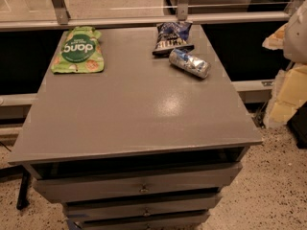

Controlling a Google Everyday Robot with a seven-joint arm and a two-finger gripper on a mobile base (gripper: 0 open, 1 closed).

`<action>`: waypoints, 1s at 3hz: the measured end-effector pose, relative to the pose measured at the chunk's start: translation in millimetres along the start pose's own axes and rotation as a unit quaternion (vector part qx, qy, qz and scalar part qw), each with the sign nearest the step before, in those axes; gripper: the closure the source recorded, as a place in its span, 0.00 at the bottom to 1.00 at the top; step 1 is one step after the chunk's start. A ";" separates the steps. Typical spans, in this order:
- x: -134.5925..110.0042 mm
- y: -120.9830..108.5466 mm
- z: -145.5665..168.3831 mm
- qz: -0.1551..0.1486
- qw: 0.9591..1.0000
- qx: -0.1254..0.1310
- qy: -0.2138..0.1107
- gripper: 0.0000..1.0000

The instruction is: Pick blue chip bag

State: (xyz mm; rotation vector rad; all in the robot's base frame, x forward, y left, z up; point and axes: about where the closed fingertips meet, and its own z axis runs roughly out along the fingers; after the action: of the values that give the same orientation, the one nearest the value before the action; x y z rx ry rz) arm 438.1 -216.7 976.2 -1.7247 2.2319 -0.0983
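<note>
Cabinet top (144, 109): grey, flat, filled most of the view; glare patch just past centre toward 3 o'clock.
Drawers (144, 188): stacked under the top at 6 o'clock, grey fronts w/ small knobs; uppermost gap looked dark.
Floor (278, 195): speckled, seen at 4–5 o'clock beside the cabinet.
Rail (120, 20): pale metal bar ran along the far edge at 12 o'clock, w/ upright posts and glass behind.
Gripper (287, 87): pale cream-and-white shapes at 3 o'clock, off the top's right edge, above the floor; held nothing visible; released or clenched, cannot tell.
Green pouch (77, 51): lay flat at approx 10–11 o'clock on the top, white "dang" lettering upside down to the camera.
Blue chip bag (172, 37): lay at approx 1 o'clock on the top, near the far edge, crinkled, dark navy w/ white lettering, black lower edge; well apart from the gripper and from the green pouch.
Can (189, 63): crushed, silver & blue, on its side, at 5 o'clock of the bag, just beside its lower edge.
</note>
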 end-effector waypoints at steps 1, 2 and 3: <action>0.0 0.0 0.0 0.000 1.000 0.000 0.000 0.00; -13.0 -4.2 -1.0 -0.004 1.000 0.005 -0.022 0.00; -42.9 -30.8 4.3 0.011 0.997 0.020 -0.072 0.00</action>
State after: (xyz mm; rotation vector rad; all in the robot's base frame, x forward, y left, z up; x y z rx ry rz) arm 477.5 -183.5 988.6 -1.6314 2.1312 -0.0123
